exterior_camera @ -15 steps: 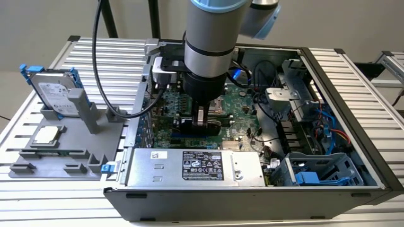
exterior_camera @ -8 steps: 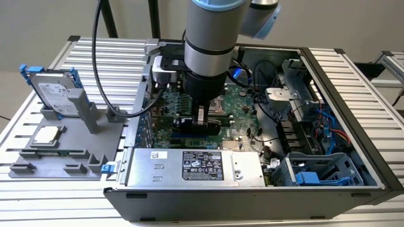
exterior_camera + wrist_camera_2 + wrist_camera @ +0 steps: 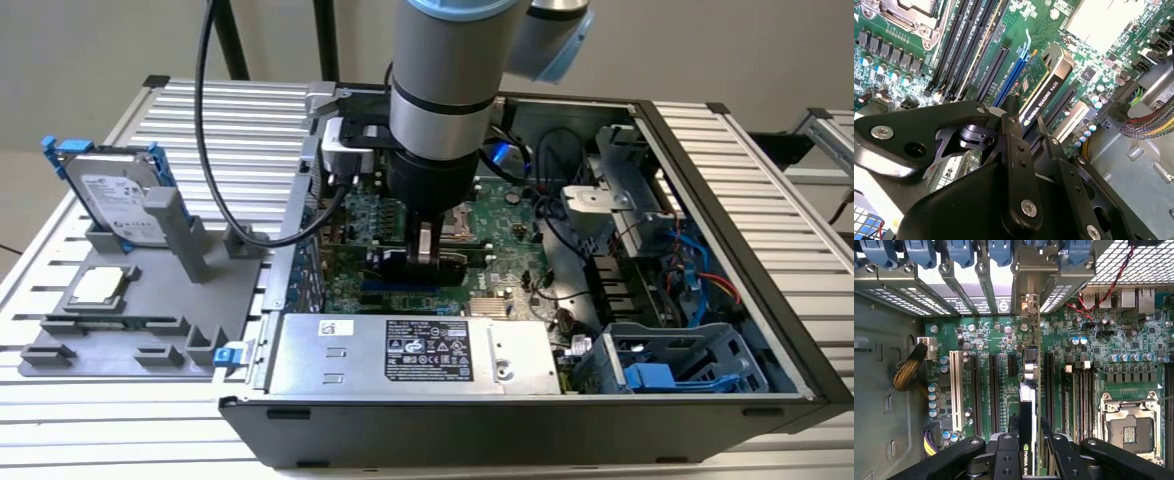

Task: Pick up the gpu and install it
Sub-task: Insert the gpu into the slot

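Arm: reached down from above into the open computer case (image 3: 747,240); its gripper (image 3: 424,262) sat low over the green motherboard (image 3: 514,215)
Gripper: fingers closed in on the graphics card (image 3: 1041,97), one on each flat face; the black fingers (image 3: 1004,460) flanked the card's top edge in the first wrist view
Graphics card: stood on edge among the long expansion slots (image 3: 994,390); its silver bracket end met the case's rear slot openings (image 3: 1026,305); whether it was fully seated, I could not tell
Motherboard: the empty processor socket (image 3: 1129,432) lay near the card, beyond the memory slots (image 3: 971,45)
Case: power supply (image 3: 414,352) along the near wall in the exterior view; blue drive cage (image 3: 674,365) toward the exterior view's right
Outside the case: grey holder (image 3: 127,300) on the slatted table (image 3: 214,120) at the exterior view's left; a hard drive (image 3: 120,195) upright in it; a square silver chip (image 3: 100,287) lying flat
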Controlling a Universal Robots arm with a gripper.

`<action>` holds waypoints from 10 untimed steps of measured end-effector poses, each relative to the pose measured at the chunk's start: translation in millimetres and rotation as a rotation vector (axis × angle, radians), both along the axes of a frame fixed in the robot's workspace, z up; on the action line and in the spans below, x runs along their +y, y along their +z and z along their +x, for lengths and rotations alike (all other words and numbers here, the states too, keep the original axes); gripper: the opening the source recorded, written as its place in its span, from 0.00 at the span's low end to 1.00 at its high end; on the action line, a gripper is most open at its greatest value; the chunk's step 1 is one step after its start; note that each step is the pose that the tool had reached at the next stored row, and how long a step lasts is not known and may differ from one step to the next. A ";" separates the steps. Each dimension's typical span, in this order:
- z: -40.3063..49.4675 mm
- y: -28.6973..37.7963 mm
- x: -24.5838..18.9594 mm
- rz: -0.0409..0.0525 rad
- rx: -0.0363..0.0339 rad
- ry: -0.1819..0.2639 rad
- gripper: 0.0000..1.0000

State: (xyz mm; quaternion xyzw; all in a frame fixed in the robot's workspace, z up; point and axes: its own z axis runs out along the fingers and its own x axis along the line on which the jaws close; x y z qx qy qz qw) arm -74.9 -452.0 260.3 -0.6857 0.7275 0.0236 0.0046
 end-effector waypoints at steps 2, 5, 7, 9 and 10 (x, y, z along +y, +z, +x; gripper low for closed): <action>0.1 0.0 0.4 -0.0006 -0.0001 0.003 0.00; 0.1 0.0 4.4 -0.0035 0.0000 0.007 0.00; 0.2 -0.2 5.2 -0.0043 -0.0001 0.008 0.00; 0.1 -0.5 5.2 -0.0055 0.0000 0.008 0.00; 0.1 -0.9 5.2 -0.0058 -0.0001 0.008 0.00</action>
